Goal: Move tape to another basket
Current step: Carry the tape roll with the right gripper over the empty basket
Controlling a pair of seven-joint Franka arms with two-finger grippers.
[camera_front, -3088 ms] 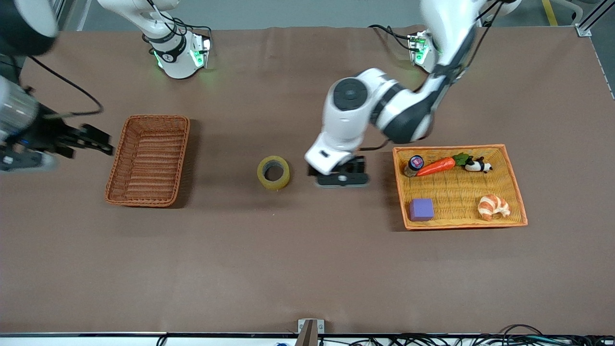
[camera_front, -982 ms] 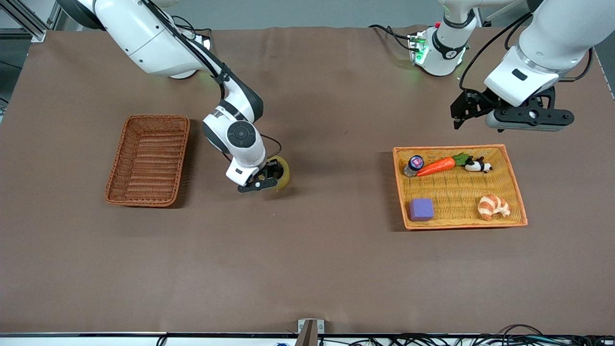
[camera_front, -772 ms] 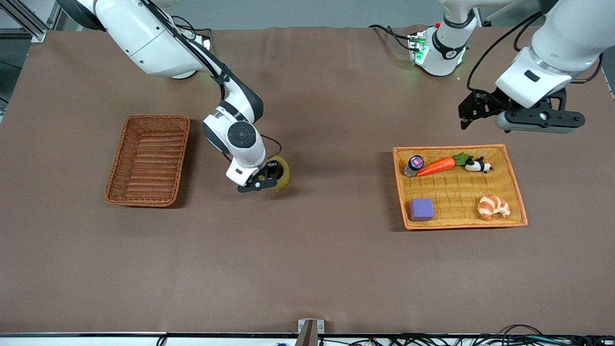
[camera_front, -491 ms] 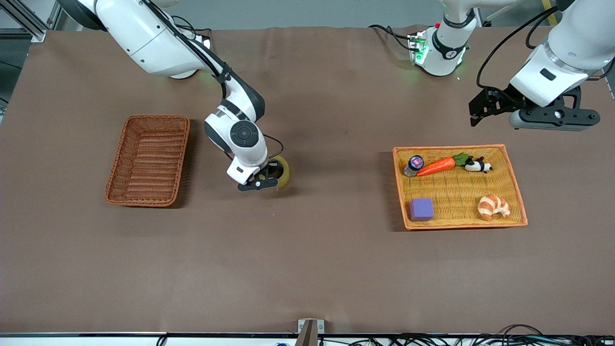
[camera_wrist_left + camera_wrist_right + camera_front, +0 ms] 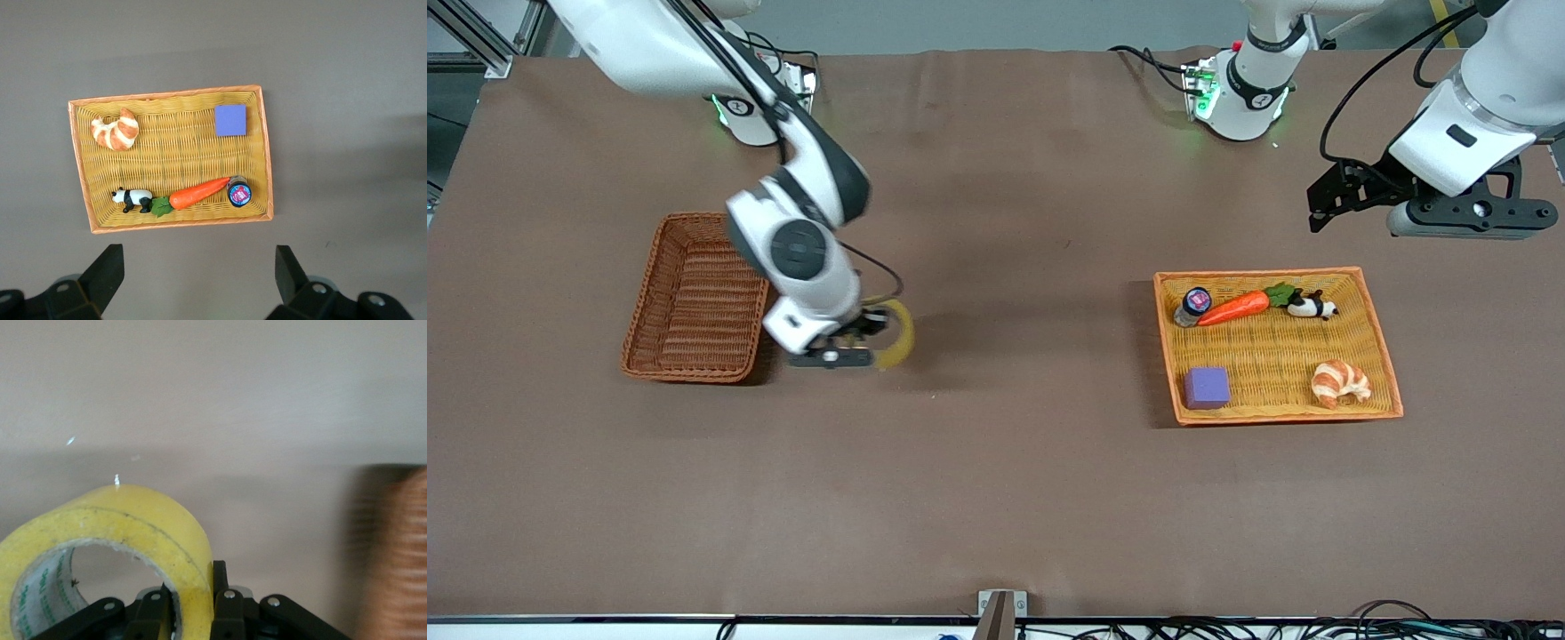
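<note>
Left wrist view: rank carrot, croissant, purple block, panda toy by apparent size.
Largest to smallest, all lying in the orange tray at like range from the camera:
1. carrot, longest by far
2. croissant
3. purple block, close to the croissant, so that pair is unsure
4. panda toy, smallest

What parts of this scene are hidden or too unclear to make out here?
- Front view: the left part of the tape is covered by the right pincer and blurred.
- Front view: one corner of the basket is hidden by the right arm.
- Right wrist view: the tape runs off the picture's edge; the basket is a brown smear.
- Left wrist view: the left pincer is cut off at the edge.
</note>
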